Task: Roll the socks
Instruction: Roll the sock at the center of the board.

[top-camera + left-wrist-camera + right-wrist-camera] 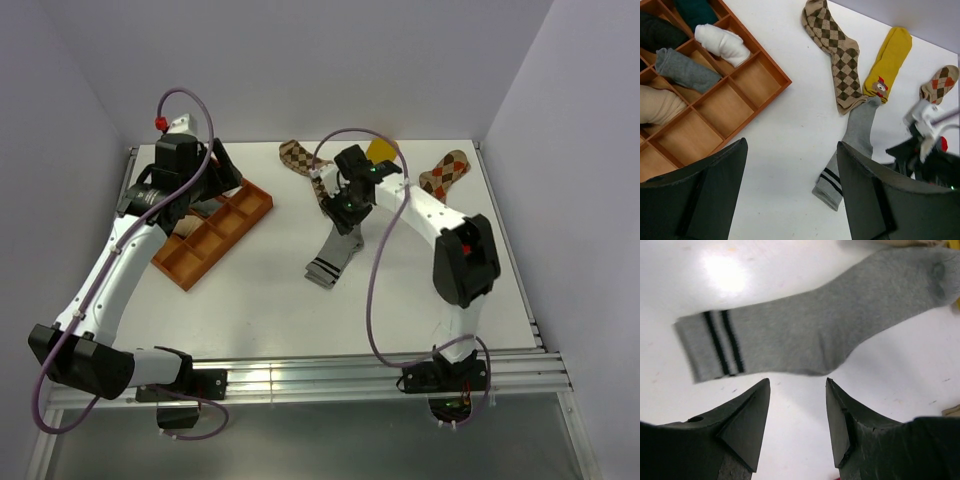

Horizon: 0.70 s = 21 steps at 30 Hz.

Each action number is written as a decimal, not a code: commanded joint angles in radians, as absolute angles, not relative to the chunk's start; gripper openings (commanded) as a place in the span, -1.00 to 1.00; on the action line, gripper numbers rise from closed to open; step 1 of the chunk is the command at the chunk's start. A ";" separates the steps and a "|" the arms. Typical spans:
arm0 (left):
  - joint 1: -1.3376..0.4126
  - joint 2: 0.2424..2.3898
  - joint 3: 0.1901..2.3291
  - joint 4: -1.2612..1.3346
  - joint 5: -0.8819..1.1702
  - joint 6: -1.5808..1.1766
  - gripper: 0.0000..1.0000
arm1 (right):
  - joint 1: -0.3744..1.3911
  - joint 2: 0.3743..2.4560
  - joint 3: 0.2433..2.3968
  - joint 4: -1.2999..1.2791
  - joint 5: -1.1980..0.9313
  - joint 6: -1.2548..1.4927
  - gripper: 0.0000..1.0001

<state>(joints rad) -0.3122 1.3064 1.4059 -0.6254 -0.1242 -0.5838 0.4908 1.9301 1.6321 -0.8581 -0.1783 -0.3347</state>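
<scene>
Far left: orange compartment tray (725, 100) on a white table (260, 300), with rolled bundles in several compartments: black (657, 32), white (722, 44), grey (685, 70), beige (657, 105). Over the tray's far side, left gripper (790, 190), fingers spread wide, nothing held.

Just right of the tray's far corner, brown argyle sock (837, 60), lying flat. Further right of the tray, grey sock with black stripes (810, 335), flat, toe touching the argyle sock's end. Above it, right gripper (795, 385), partly open, empty, fingertips beside the sock's long edge.

Further still from the tray, mustard yellow sock (887, 62), with a small brown-and-red picture at one end, too small to make out. Farthest right of the tray, second argyle sock (940, 82), with orange diamonds.
</scene>
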 commanded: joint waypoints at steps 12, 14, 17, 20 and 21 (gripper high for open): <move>-0.318 1.250 1.512 -0.598 -0.121 -0.558 0.57 | 0.756 1.795 1.328 -0.649 -0.124 -0.357 0.15; -0.318 1.249 1.513 -0.600 -0.117 -0.554 0.57 | 0.771 1.807 1.328 -0.652 -0.127 -0.351 0.18; -0.318 1.247 1.502 -0.597 -0.110 -0.548 0.57 | 0.788 1.822 1.325 -0.658 -0.132 -0.344 0.22; -0.318 1.246 1.491 -0.589 -0.104 -0.543 0.57 | 0.802 1.833 1.316 -0.660 -0.120 -0.345 0.23; -0.318 1.246 1.490 -0.588 -0.100 -0.543 0.57 | 0.808 1.841 1.313 -0.660 -0.115 -0.345 0.23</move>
